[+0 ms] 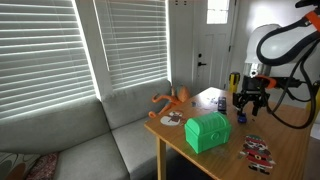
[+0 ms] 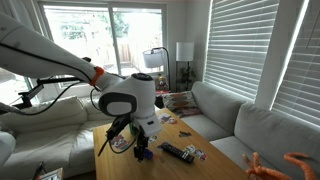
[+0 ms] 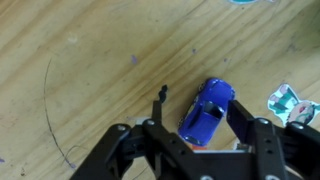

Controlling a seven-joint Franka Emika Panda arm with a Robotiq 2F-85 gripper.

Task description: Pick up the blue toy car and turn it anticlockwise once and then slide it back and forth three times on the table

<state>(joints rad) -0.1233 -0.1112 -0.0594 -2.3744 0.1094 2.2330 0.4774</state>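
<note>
The blue toy car (image 3: pixel 207 108) lies on the light wooden table (image 3: pixel 80 70), pointing diagonally. In the wrist view my gripper (image 3: pixel 200 100) straddles it. The right finger is against the car's side and the left finger stands a little apart from it, so the jaws are open around the car. In both exterior views the gripper (image 1: pixel 248 100) (image 2: pixel 143 148) hangs low over the table (image 1: pixel 290 150) (image 2: pixel 108 165). The car itself is small but visible there.
A green chest-shaped box (image 1: pixel 207 132) stands near the table's edge. An orange toy (image 1: pixel 175 100) lies beyond it. Colourful stickers (image 1: pixel 257 152) and a dark remote (image 2: pixel 178 152) lie on the table. A teal sticker (image 3: pixel 290 100) lies close to the car. A grey sofa (image 1: pixel 80 150) borders the table.
</note>
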